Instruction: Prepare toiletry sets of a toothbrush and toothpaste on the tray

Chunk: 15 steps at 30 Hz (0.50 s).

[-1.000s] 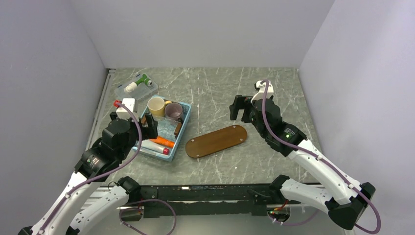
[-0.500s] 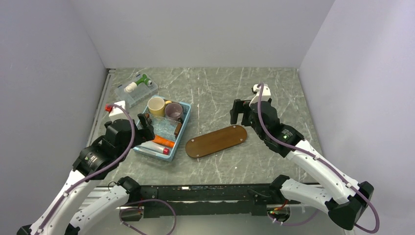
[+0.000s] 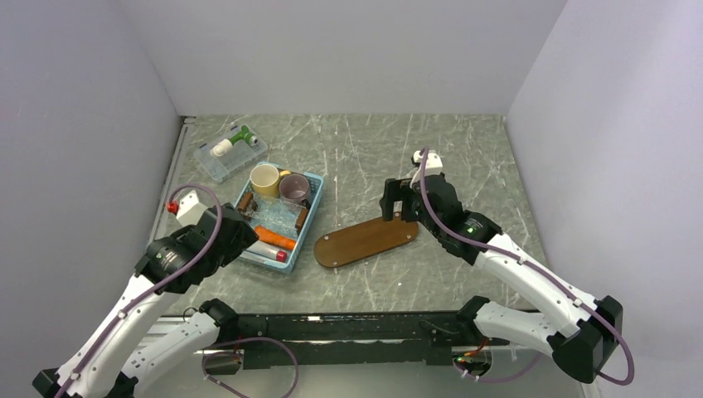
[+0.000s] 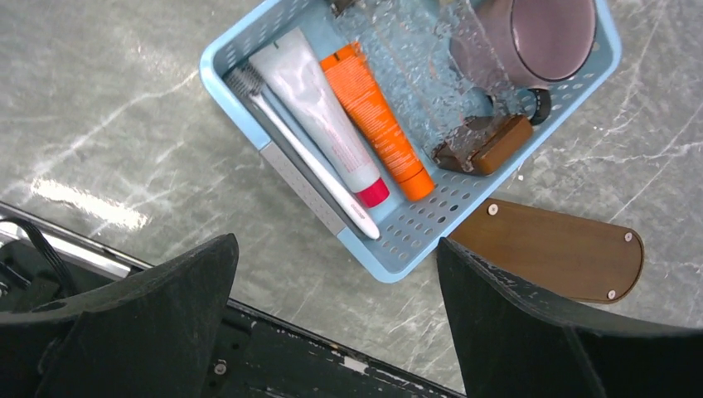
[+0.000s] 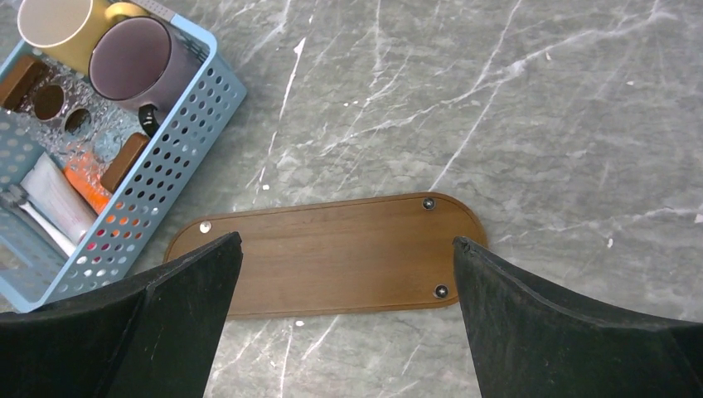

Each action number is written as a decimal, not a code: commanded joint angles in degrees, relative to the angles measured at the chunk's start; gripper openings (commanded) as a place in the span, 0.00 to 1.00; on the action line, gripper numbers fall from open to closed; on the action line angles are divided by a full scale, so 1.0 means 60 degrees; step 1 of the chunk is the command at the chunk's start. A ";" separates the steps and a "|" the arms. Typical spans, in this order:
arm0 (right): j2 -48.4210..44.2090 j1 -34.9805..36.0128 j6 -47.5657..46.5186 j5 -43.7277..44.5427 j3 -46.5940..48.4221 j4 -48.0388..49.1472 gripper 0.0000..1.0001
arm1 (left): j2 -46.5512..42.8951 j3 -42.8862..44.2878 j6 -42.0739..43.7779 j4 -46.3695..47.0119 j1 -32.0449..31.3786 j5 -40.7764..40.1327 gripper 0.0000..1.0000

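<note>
Claws first: the left claw (image 4: 333, 245) hung wide open with nothing in it, right above the near end of the light-blue basket (image 4: 390, 259). The right claw (image 5: 346, 239) was just as open and empty over the tray (image 5: 332, 261). So we figured no set had been started. The tray sat bare on the desk (image 3: 373, 149), at about 3 o'clock from the basket in the overhead view.

Both task things were down in the basket. In the left wrist view the toothbrush (image 4: 307, 154) lay flat along the wall on the 7 o'clock side, bristles toward 11. The orange toothpaste (image 4: 377, 124) lay roughly parallel, cap toward 5 o'clock. A white tube (image 4: 319, 116) with a red cap was sandwiched between them, so close to both that we could see only narrow gaps.

What worried us:
- The brush was thin and hugged the wall, so one finger could land on the rim instead of beside it, or tip the whole basket.
- Closing around the brush could easily catch the white tube too, since they were side by side.
- Going for the paste, the same neighbour could get dragged along, or be picked by mistake.
- With the right claw parked over the tray, a drop-off from the left looked like a possible bump between arms.
</note>
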 commanded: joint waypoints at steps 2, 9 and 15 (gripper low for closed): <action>0.0208 0.0015 0.0057 -0.0486 0.0027 0.0375 1.00 | 0.0133 -0.0338 -0.1028 -0.0232 0.0026 0.0698 0.90; 0.0020 0.0016 0.0148 -0.0694 -0.0314 0.0633 1.00 | 0.0267 -0.0972 -0.1605 -0.0015 0.0146 0.1120 0.80; 0.0001 0.0015 0.0243 -0.0783 -0.0468 0.0558 1.00 | 0.0289 -0.1550 -0.1337 0.0914 0.0919 0.1873 0.75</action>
